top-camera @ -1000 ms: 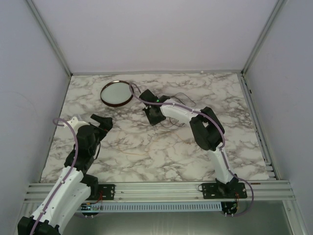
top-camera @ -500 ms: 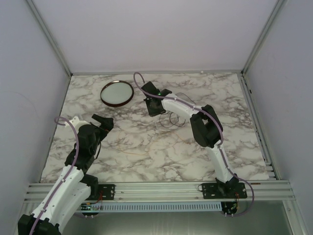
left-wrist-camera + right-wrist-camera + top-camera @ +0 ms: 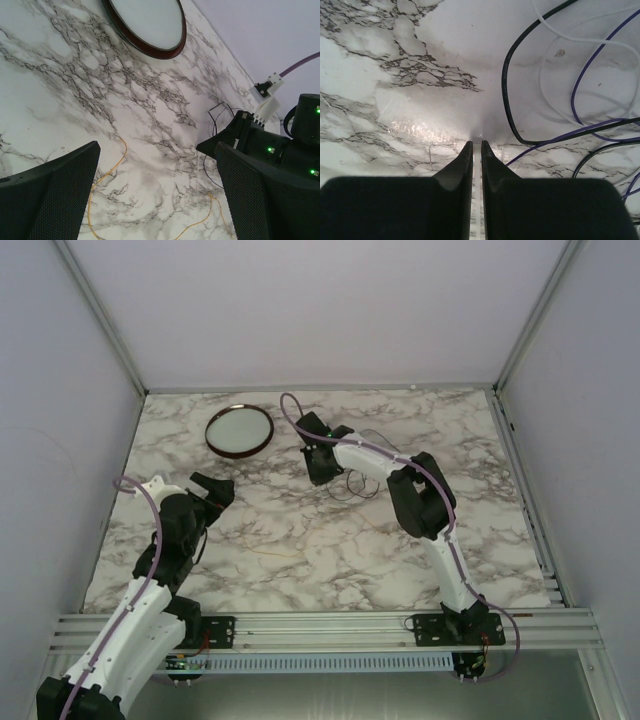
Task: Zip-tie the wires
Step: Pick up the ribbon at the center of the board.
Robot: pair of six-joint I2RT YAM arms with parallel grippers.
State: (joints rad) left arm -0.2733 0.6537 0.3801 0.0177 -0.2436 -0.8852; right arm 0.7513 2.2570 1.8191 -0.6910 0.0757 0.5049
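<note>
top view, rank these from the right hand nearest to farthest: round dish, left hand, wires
1. the wires, lying just beside the right hand, on its right
2. the round dish, off to the left and farther back on the table
3. the left hand, far over on the left side, toward the near edge

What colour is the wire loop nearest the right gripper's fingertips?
The wire loop is black; the right wrist view shows it best.

Thin wires (image 3: 504, 80) — loose overlapping loops
</note>
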